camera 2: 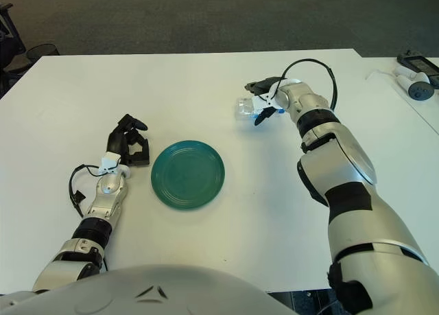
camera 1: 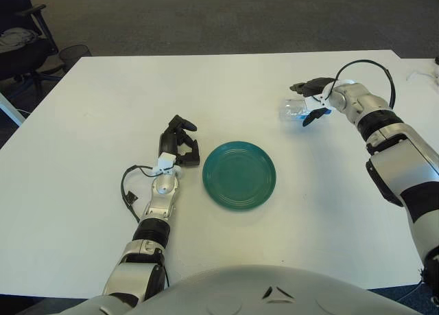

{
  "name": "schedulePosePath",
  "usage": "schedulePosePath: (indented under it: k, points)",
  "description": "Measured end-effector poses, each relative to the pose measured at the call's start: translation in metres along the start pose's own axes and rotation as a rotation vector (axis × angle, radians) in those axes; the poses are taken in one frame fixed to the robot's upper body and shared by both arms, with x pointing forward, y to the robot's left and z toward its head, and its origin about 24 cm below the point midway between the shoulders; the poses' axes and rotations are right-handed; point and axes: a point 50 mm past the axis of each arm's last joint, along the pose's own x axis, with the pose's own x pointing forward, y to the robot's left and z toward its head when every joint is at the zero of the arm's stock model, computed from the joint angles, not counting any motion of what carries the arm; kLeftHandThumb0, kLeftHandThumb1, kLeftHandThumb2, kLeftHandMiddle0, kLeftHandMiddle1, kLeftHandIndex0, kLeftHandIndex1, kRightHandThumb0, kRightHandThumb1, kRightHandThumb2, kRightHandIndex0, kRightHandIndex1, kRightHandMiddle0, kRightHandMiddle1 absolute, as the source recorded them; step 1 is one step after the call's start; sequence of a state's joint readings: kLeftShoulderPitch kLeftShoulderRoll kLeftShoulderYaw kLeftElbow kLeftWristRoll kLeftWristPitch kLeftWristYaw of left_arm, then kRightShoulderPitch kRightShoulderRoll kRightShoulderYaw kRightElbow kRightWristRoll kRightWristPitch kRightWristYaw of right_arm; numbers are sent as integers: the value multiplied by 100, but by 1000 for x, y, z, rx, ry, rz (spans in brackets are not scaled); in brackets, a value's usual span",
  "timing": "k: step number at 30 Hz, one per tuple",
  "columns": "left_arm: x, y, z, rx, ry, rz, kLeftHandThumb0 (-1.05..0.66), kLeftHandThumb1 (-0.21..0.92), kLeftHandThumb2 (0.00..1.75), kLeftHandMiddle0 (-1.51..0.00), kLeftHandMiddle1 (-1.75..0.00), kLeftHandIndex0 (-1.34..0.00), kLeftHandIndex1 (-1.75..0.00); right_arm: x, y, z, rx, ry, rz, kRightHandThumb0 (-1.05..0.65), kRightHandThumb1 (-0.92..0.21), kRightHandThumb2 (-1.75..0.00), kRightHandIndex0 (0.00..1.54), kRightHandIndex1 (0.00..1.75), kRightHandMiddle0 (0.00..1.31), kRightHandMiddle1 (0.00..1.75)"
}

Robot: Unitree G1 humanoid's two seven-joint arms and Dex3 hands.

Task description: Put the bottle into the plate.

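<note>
A small clear plastic bottle point(camera 1: 295, 110) lies on its side on the white table point(camera 1: 103, 157), at the far right. My right hand point(camera 1: 310, 102) is at the bottle's right end, its fingers spread above and below it without closing. A round green plate point(camera 1: 240, 176) sits empty at the table's middle, nearer to me and left of the bottle. My left hand point(camera 1: 180, 142) shows just left of the plate with loosely bent fingers, holding nothing.
A black office chair point(camera 1: 20, 40) stands off the table's far left corner. A second table at the right carries small white devices point(camera 2: 415, 78). The table's far edge runs behind the bottle.
</note>
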State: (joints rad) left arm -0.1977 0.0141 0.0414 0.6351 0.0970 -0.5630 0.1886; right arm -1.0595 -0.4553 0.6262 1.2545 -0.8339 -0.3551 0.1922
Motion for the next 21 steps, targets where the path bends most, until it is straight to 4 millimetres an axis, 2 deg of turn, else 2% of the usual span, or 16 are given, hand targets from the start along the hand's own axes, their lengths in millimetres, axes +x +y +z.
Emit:
schedulePosePath:
  k: [7, 15, 21]
  points:
    - [1, 0, 0, 9, -2, 13, 0, 3, 165, -82, -174, -61, -175, 2, 6, 3, 13, -14, -11, -105, -91, -1, 0, 0, 0, 0]
    - [1, 0, 0, 8, 1, 18, 0, 2, 165, -83, -172, -61, -175, 3, 7, 4, 25, -10, -13, -105, -91, -1, 0, 0, 0, 0]
    - [1, 0, 0, 24, -1, 27, 0, 3, 165, -82, -173, -61, -175, 4, 17, 5, 41, 5, -13, -105, -91, -1, 0, 0, 0, 0]
